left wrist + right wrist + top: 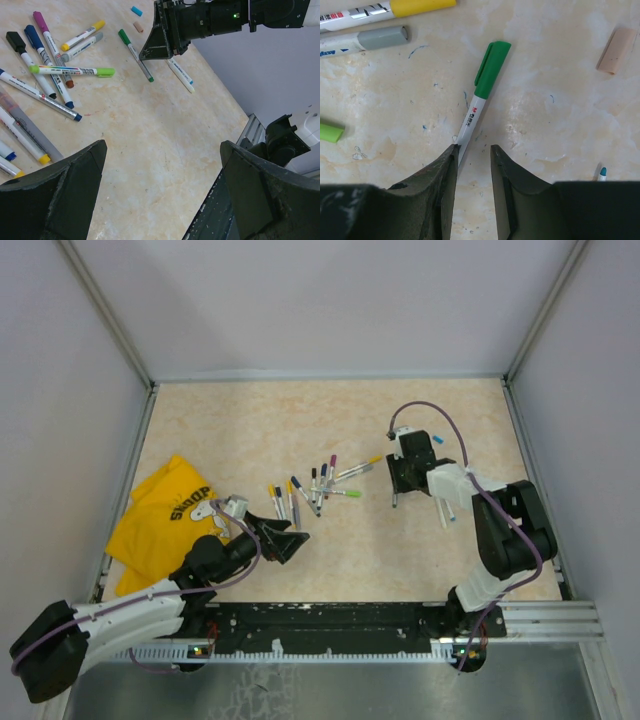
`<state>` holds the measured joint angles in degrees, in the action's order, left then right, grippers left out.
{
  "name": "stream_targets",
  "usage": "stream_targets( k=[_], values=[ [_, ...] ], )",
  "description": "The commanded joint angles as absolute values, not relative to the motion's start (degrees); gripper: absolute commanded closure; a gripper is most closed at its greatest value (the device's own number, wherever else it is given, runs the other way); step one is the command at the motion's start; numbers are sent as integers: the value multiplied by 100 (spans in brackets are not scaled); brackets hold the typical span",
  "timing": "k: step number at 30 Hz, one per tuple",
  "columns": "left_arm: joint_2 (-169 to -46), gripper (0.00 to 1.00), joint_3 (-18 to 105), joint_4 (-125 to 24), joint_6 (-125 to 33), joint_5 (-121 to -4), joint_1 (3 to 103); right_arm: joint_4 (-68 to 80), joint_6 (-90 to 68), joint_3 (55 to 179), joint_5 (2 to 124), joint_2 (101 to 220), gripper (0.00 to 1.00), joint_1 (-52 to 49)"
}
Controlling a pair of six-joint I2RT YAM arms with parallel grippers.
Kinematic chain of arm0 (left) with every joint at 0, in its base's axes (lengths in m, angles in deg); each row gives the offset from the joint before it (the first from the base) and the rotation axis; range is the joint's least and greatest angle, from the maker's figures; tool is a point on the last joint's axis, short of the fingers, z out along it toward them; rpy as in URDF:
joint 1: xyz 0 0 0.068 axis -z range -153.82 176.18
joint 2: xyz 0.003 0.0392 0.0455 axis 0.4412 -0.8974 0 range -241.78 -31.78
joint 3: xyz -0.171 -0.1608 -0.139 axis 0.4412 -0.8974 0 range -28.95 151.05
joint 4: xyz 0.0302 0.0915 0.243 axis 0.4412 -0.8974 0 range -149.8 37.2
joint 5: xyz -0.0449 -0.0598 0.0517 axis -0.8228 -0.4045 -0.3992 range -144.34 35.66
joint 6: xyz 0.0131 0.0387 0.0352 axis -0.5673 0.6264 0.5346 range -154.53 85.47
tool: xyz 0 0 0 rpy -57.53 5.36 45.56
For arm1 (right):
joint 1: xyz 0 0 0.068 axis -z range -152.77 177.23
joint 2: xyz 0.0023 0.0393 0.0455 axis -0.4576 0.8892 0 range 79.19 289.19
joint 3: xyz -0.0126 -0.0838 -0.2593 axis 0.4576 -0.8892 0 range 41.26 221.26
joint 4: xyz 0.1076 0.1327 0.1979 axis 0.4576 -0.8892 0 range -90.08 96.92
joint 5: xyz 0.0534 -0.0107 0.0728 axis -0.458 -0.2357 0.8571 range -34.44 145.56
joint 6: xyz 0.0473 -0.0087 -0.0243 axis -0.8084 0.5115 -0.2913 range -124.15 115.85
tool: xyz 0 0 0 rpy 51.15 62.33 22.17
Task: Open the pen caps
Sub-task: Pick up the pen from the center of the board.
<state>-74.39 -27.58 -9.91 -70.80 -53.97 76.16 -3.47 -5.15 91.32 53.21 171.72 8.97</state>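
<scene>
Here a white pen (pixel 471 114), glossy green clipped cap (pixel 491 62) on, is lying right of the table's (pixel 550 125) centre. The right gripper (pixel 474 148) is standing slightly parted at its barrel; the left gripper (pixel 162 145) is gaping, empty.

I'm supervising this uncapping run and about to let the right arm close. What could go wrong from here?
The green pen sits off centre between the fingers of the right gripper, its barrel against one finger; closing may roll it aside instead of clamping it. The fingers straddle the barrel well back from the green cap, so a pull could lever it loose. A teal-tipped pen beside the other finger could get knocked.
</scene>
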Motion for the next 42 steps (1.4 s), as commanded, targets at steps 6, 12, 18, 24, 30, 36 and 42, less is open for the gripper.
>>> stream_targets(
  k=[6, 12, 18, 24, 30, 36, 42],
  values=[
    [-7457, 1, -2684, -762, -7144, -5513, 7595, -558, -311, 9322, 5067, 17242, 69, 870],
    [-7455, 1, -2678, -762, -7139, -5529, 7593, -665, -234, 9303, 5066, 17185, 71, 919],
    [-7438, 1, -2662, -779, -7135, -5523, 7595, -735, -132, 9303, 5073, 17130, 71, 947],
    [-7493, 1, -2618, -781, -7135, -5538, 7601, -814, -86, 9360, 5069, 17227, 71, 954],
    [-7589, 1, -2572, -759, -7144, -5564, 7595, -861, -34, 9380, 5030, 17242, 71, 961],
    [-7610, 1, -2574, -727, -7159, -5588, 7593, -1021, 39, 9403, 5113, 17180, 71, 1032],
    [-7624, 1, -2572, -732, -7164, -5604, 7593, -1085, 112, 9396, 5158, 17154, 71, 1059]
  ],
)
